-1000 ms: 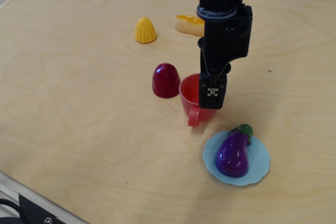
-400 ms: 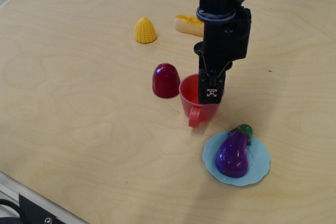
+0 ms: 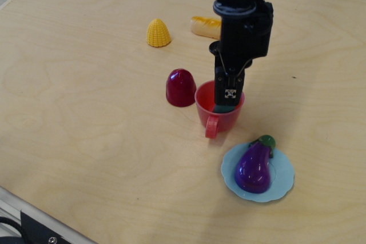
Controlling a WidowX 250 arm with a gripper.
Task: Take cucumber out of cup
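Black gripper [image 3: 228,100] over the red cup [image 3: 218,110] mid-counter, fingers pinched a teal cucumber [image 3: 222,108] at the rim, cup upright.

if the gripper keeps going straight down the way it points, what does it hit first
Most likely the cucumber showing just under the gripper, inside the cup; below it, probably the cup's bottom. Depth is hard to judge.
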